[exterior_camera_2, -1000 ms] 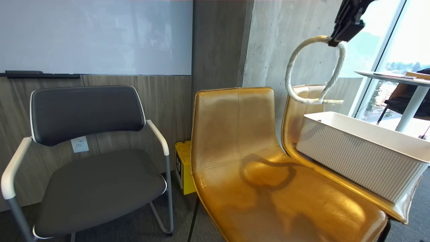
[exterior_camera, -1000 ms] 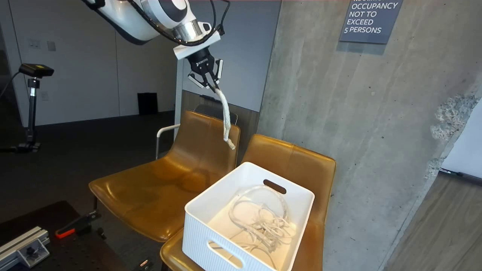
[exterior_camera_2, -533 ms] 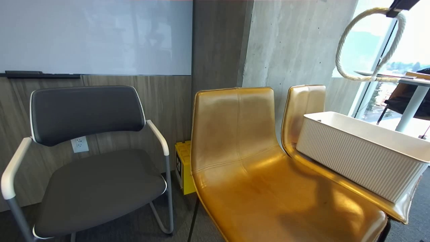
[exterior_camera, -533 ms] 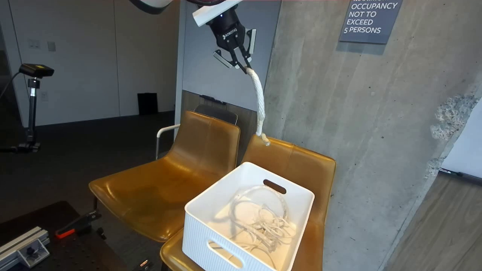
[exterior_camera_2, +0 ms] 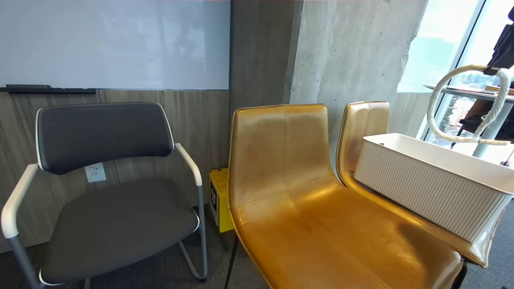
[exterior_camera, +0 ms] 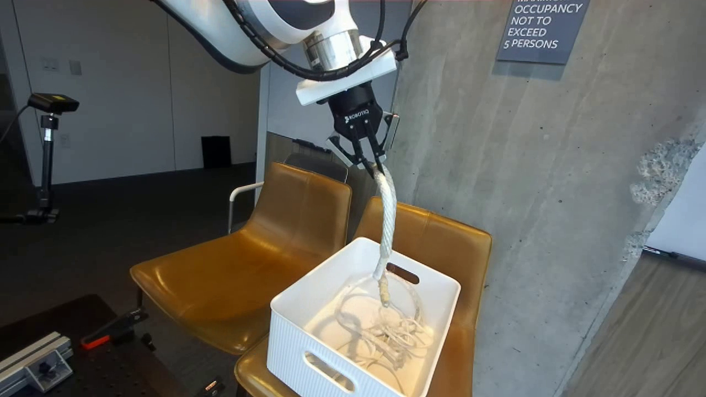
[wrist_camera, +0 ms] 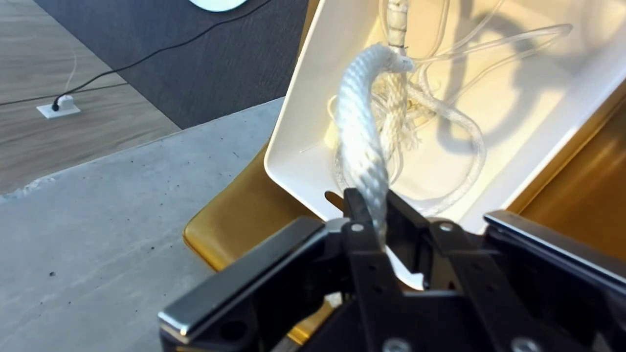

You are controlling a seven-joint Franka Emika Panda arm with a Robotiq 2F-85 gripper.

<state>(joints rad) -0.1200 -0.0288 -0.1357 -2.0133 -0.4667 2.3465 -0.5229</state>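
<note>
Wrist view: fingers (wrist_camera: 408, 217) pinching the rope (wrist_camera: 359, 122), which dangles looped over the bin (wrist_camera: 305, 134), cords (wrist_camera: 477, 146) tangled inside! Danger: pinched at one spot, it could pivot if swung hard; its end (exterior_camera: 384, 291) might snag those cords if lowered askew.

An office meeting room, by its occupancy sign (exterior_camera: 543, 31), whiteboard (exterior_camera_2: 116, 44) and grey padded armchair (exterior_camera_2: 118, 216).

In an exterior view, a blue-gray sign (exterior_camera: 543, 30) on the big gray wall (exterior_camera: 551, 165) says "OCCUPANCY NOT TO EXCEED 5 PERSONS" under a line that is cut off, and the black gripper (exterior_camera: 376, 172) has "ROBOTIQ" on it in white letters.
</note>
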